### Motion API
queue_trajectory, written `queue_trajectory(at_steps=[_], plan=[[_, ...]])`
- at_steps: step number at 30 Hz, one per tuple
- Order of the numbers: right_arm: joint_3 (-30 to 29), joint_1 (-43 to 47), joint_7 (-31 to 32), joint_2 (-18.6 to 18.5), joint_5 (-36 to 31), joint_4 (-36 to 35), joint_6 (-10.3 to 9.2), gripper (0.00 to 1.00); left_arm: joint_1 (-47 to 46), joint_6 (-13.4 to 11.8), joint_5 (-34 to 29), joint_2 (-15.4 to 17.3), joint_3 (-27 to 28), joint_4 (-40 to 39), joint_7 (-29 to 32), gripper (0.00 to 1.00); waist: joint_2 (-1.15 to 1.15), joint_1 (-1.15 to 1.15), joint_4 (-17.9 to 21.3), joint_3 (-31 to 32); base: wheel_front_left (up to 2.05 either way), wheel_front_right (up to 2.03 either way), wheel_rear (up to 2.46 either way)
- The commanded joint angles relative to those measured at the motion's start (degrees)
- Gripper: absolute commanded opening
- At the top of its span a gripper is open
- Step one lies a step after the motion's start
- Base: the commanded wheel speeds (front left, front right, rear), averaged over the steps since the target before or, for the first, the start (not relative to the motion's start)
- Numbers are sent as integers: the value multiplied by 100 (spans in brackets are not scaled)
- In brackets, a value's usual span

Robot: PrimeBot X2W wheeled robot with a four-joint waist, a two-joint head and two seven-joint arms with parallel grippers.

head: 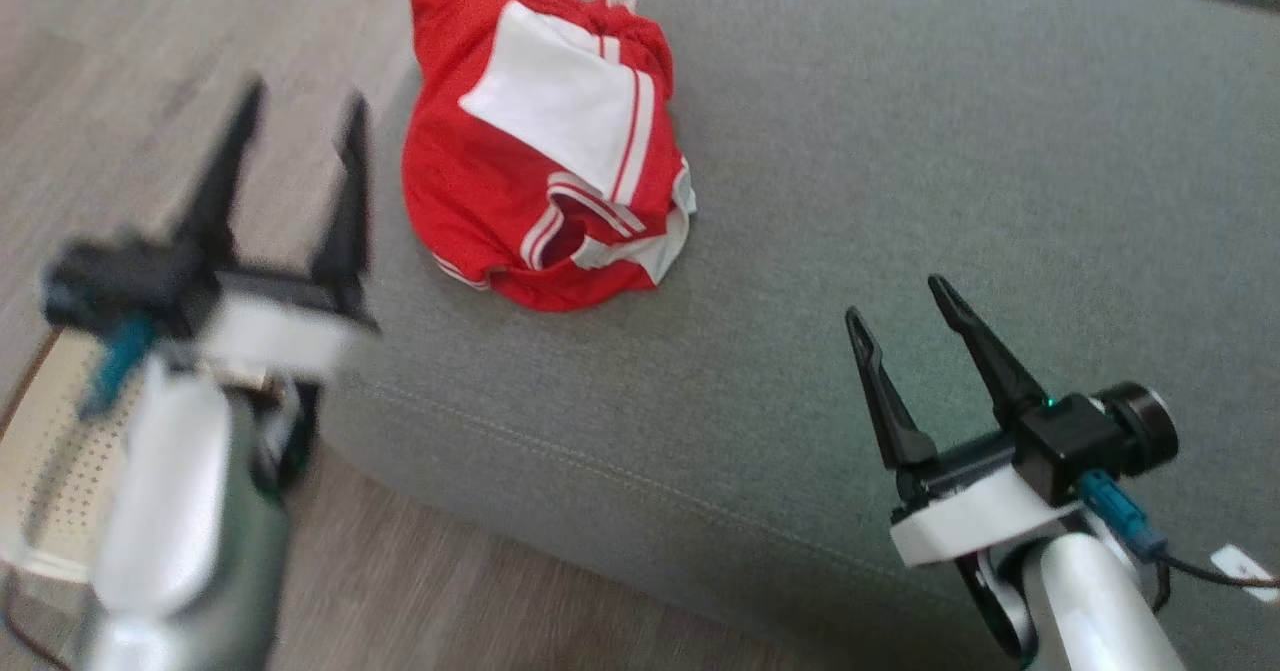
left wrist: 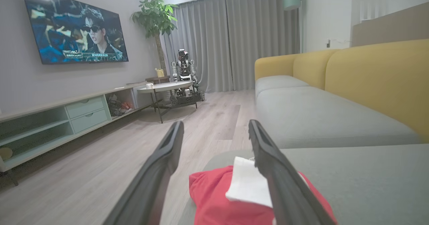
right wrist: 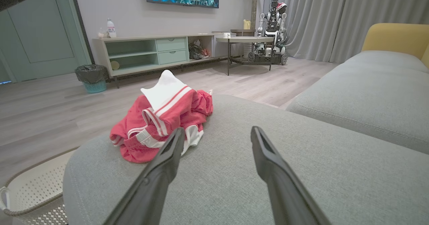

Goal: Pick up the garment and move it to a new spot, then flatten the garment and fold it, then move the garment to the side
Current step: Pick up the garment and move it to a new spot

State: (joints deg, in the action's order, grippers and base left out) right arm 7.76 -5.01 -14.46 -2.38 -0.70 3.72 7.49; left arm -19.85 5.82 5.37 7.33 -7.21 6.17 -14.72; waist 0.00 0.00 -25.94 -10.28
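Observation:
A crumpled red garment (head: 520, 161) with white panels and stripes lies in a heap near the left edge of a grey cushion (head: 900, 201). It also appears as the red garment (right wrist: 161, 117) ahead and left of my right fingers, and as the garment (left wrist: 221, 191) low between my left fingers. My left gripper (head: 300, 121) stands open over the floor just left of the cushion, level with the heap, nothing between its fingers. My right gripper (head: 900, 301) is open above the cushion's front right, well apart from the garment, holding nothing.
A white perforated basket (head: 50, 451) stands on the wood floor at the cushion's left front. A grey and yellow sofa (left wrist: 335, 111) runs beyond. A round table (right wrist: 244, 40), another robot (right wrist: 271, 27), a TV cabinet (right wrist: 150, 50) and a bin (right wrist: 92, 77) stand across the room.

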Motion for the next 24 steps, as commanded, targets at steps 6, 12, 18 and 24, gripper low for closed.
queue_trajectory(at_steps=[6, 12, 18, 24], plan=[[169, -490, -54, -50, -249, -238, 0, 100, -1897, 157, 773, 622, 5, 1719, 781, 100, 0, 0, 393, -640, 0, 0, 0], [200, -697, -54, -50, -450, -329, 0, 100, -3144, 165, 2513, 1035, -970, 2754, 1966, 100, 0, 0, 642, -1100, 0, 0, 0], [171, -840, -54, -97, -570, -471, 0, 100, -3800, 166, 3358, 1462, -1911, 3464, 2599, 100, 0, 0, 761, -1475, 0, 0, 0], [265, -1001, -54, -136, -568, -569, 0, 100, -4000, 166, 3643, 1630, -2701, 4092, 2813, 100, 0, 0, 902, -1668, 0, 0, 0]])
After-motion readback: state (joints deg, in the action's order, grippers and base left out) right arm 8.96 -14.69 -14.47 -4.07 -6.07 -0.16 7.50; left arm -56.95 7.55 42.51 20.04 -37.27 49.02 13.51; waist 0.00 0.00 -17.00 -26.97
